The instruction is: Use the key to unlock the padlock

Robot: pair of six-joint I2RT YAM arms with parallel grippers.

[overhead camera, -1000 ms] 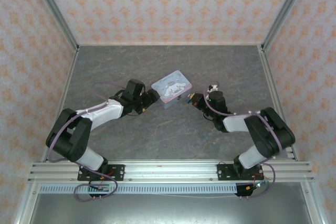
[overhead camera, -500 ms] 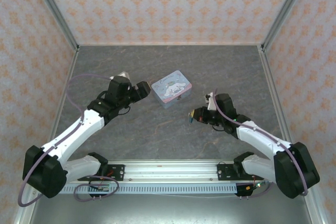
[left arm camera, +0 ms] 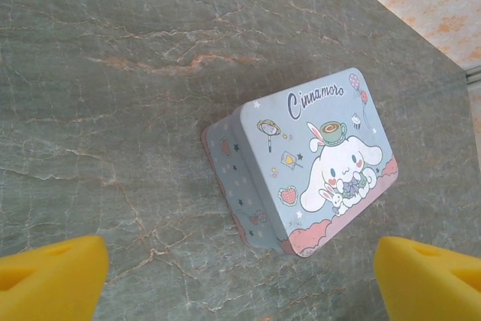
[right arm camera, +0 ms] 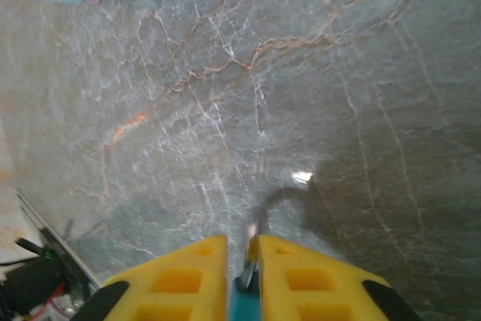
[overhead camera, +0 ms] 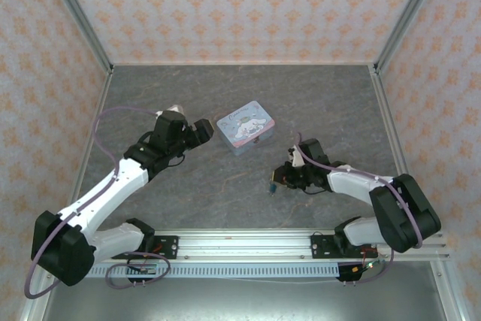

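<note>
Holding the padlock (right arm camera: 241, 304) pinched between closed fingers, our right gripper (right arm camera: 239, 253) hangs over the worktop (overhead camera: 188, 193) toward its near edge, apart from the tin (left arm camera: 316, 163). Our left gripper (left arm camera: 240, 264) gapes empty to the left of the tin. We judge the lock is off; whether it is unlocked, we cannot tell.

Matt stone-look tabletop (left arm camera: 113, 73), smooth printed tin (left arm camera: 316, 163), shiny metal on teal padlock (right arm camera: 242, 304).

Cartoon tin (overhead camera: 246, 127) on marbled table (overhead camera: 218, 193)
</note>
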